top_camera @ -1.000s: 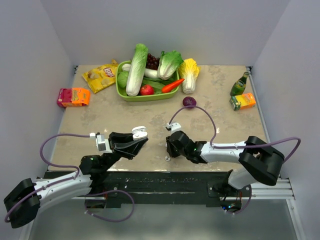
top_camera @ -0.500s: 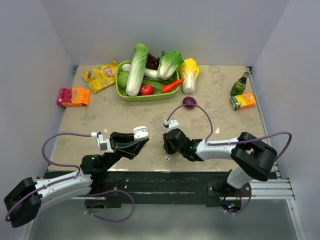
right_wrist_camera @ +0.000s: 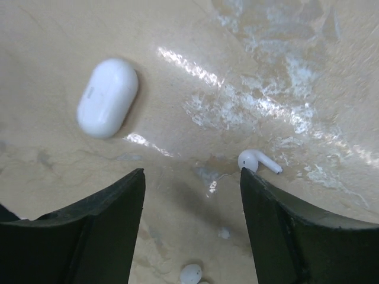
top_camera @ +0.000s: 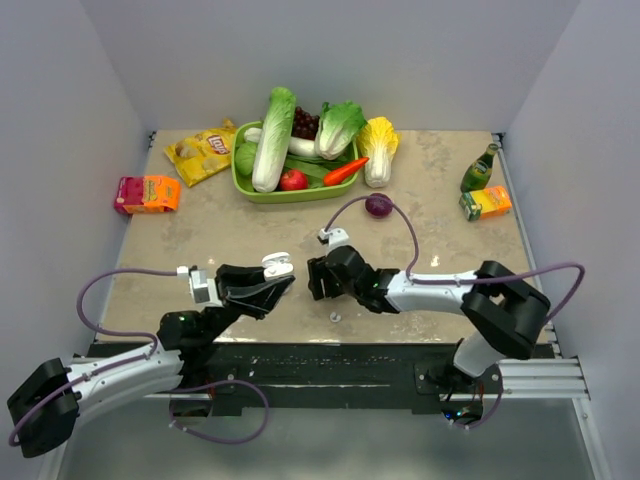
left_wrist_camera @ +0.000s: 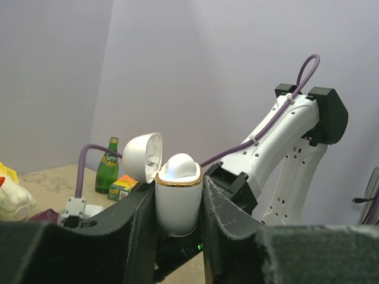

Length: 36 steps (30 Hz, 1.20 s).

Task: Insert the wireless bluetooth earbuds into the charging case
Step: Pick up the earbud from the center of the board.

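The small white rounded plastic charging case (left_wrist_camera: 177,204), lid flipped open, is pinched upright in the left gripper's (top_camera: 277,272) jaws. Just right of that case, the right gripper's (right_wrist_camera: 192,177) jaws are spread over the beige worktop (right_wrist_camera: 308,65), where 2 tiny glossy white plastic earbuds lie.

Top overhead from behind; wrists close: left level, right facing table (right_wrist_camera: 308,71).

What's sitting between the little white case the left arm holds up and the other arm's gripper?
Nothing. The top view shows only a short bare stretch of table between the charging case and the right gripper.
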Motion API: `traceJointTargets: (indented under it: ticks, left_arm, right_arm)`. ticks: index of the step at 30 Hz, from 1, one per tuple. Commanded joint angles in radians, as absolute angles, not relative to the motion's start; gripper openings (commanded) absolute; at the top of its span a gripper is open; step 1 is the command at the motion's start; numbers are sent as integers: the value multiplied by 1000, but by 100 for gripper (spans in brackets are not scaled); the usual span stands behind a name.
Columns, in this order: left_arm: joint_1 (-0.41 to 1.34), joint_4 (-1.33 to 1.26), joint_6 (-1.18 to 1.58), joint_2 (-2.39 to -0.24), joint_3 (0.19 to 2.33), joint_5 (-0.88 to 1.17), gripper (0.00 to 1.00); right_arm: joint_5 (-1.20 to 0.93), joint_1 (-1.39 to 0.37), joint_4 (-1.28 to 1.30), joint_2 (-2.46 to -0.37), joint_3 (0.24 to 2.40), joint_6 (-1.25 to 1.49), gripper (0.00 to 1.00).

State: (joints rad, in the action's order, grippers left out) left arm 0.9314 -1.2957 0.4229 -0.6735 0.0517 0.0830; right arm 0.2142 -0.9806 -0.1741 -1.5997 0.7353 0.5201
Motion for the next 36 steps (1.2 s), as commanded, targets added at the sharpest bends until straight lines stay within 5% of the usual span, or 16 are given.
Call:
traceJointTargets:
  ticks: [1,10,19,36]
  left_arm:
    - [930,-1448,400,-655,-89,91,0]
    - [930,-1450,408,-650,-94,94,0]
    - [930,-1440,413,-643,-97,100,0]
    - [930,-1450,417,-669,-92,113,0]
  right_arm:
    - [259,-976,-132,-1453,753,457,70]
    - [319,-920,-20,-1518,840,310,62]
    - [270,-920,90,-1606,945,204,64]
    - [255,-920,94,-1635,890,218,60]
